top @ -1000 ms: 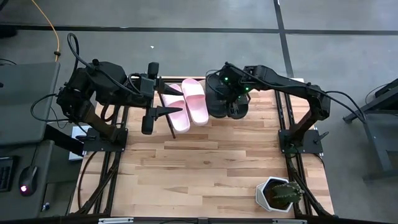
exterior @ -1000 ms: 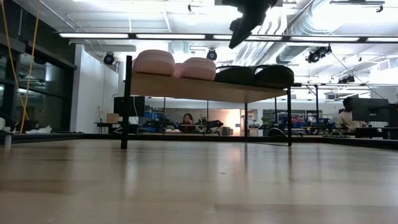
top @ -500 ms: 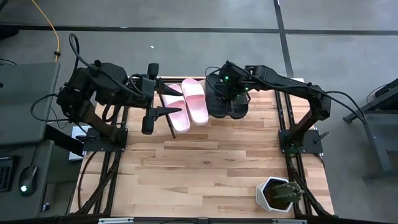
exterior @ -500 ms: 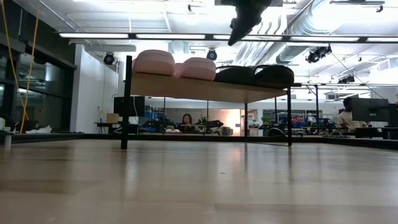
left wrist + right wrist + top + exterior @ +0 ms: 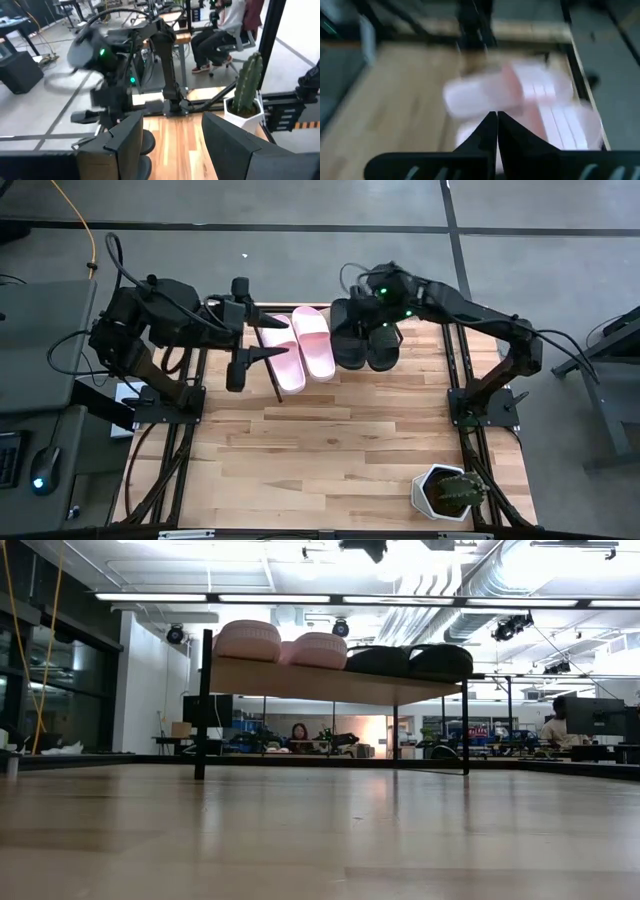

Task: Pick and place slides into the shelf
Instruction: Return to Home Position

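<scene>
All four slides (image 5: 318, 345) sit on the shelf (image 5: 300, 680) at the far edge of the table (image 5: 330, 450); nothing left to place; my left gripper (image 5: 172, 120), beside them, is partly open, empty; my right gripper (image 5: 496, 125), above them, is pinched closed, empty.

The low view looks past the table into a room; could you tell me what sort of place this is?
Probably a robotics lab or workshop: exposed ceiling ducts and strip lights overhead, desks with monitors, and a person seated at a bench in the background.
</scene>
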### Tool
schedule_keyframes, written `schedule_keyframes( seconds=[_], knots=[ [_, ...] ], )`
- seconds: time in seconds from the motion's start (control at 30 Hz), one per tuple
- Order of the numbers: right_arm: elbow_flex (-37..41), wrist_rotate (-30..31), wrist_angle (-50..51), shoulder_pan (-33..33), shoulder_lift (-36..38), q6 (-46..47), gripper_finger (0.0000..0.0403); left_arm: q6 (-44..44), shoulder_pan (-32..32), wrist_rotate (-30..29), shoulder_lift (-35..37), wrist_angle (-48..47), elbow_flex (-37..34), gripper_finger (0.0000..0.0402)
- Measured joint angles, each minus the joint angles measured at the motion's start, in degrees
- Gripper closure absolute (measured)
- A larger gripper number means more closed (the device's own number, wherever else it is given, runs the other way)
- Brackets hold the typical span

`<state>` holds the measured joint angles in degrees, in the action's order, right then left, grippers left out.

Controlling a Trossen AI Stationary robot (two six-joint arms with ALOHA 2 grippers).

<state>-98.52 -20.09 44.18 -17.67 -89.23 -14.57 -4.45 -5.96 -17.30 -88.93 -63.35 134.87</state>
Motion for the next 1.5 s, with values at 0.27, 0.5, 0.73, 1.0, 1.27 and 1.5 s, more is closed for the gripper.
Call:
schedule_keyframes(
  seconds=[0.27,0.5,0.73,1.0,1.27,1.5],
  knots=[
    [0.0,-11.0,-15.46,0.23,4.21,8.64,0.0402,1.44,-0.04,0.17,1.22,0.26,0.04,0.0208],
    [0.0,-10.45,-18.53,0.2,8.27,12.2,0.0403,1.44,-0.04,-1.76,2.73,-0.69,0.03,0.0208],
    [0.0,-10.48,-18.11,0.58,12.5,14.54,0.0403,1.67,-0.04,-3.37,5.25,-3.61,0.07,0.0223],
    [0.0,-10.37,-16.23,2.21,16.54,14.6,0.0403,1.72,-0.04,-2.8,7.76,-6.72,0.07,0.0356],
    [0.0,-7.15,-15.05,4.96,20.46,12.6,0.0403,1.41,-0.04,-2.43,9.78,-8.02,0.07,0.0384],
    [0.0,0.18,-10.91,6.52,22.57,9.65,0.0403,-2.56,0.6,-2.65,9.69,-6.56,0.07,0.0396]
  ],
)
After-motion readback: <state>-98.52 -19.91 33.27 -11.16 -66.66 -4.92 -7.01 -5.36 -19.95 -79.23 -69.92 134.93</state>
